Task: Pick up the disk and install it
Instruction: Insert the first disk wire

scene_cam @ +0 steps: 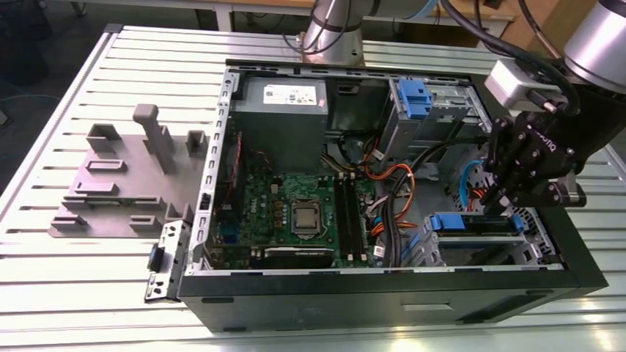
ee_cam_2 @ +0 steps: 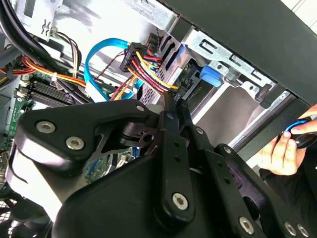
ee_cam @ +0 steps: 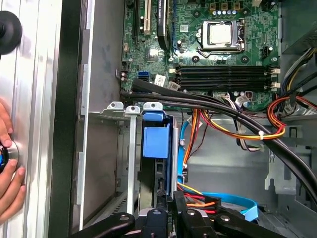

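Reaching down into the open computer case (scene_cam: 547, 286), the gripper (scene_cam: 509, 199) hangs over the drive bay at the case's front corner, on the exterior view's right. In both wrist views its two black fingers (ee_cam: 162, 208) stand close side by side with only a thin slit between them, and whether anything is pinched there cannot be told. Just beyond the fingertips in the first wrist view lies the disk (ee_cam: 156, 144), seen edge-on in its blue carrier, with the blue tab facing the camera and silver bay rails (ee_cam: 131, 148) just beside it. In the exterior view the disk (scene_cam: 476, 222) sits in the lower bay directly under the gripper, its blue rail showing. The second wrist view shows the gripper (ee_cam_2: 174, 106) pointing at the blue tab (ee_cam_2: 208, 77) set in the metal cage. Next to the bay run orange, red and yellow wires (ee_cam: 233, 131) and a light-blue flat cable (ee_cam: 223, 201). Farther in lies the green motherboard (scene_cam: 293, 213) with its bare processor (ee_cam: 219, 33). A person's hand (ee_cam: 10, 171) rests on the slatted table (scene_cam: 59, 293) outside the case wall
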Tool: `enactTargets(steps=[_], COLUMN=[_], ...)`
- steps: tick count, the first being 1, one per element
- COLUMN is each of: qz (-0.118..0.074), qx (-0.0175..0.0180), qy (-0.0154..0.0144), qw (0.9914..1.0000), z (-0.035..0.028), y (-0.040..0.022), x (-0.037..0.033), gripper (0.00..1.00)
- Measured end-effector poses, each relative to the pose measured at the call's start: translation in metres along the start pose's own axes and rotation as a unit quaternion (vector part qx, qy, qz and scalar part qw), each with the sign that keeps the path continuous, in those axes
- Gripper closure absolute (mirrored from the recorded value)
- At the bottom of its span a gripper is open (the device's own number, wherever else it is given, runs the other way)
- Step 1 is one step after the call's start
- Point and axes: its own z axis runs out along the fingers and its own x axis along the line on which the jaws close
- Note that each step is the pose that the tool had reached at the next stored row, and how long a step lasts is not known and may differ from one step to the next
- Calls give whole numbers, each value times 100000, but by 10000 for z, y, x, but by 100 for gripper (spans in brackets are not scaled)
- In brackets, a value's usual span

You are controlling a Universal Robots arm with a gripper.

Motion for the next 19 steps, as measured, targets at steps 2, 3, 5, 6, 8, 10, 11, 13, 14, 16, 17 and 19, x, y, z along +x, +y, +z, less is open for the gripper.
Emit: enactTargets(steps=[2, 3, 5, 6, 8, 10, 11, 13, 14, 16, 17, 19], qz=[101, 181, 325, 361, 397, 401, 391, 386, 386, 387, 386, 388], qx=[6, -3, -17, -22, -28, -26, -26, -26, -25, -24, -25, -24], qy=[-13, -13, -76, -225, -836, -1596, -1982, -2166, -2175, -2179, -2184, -2184], qw=[100000, 100000, 99999, 99999, 99996, 99986, 99980, 99976, 99976, 99975, 99975, 99975], z=[-1, -2, 0, 2, 5, 8, 10, 13, 15, 17, 18, 19], y=[0, 0, 0, -1, -2, -2, -3, -4, -4, -5, -5, -6], x=[1, 4, 17, 28, 47, 64, 75, 100, 111, 130, 136, 144], gripper=[83, 83, 83, 83, 83, 83, 83, 83, 83, 83, 83, 83])
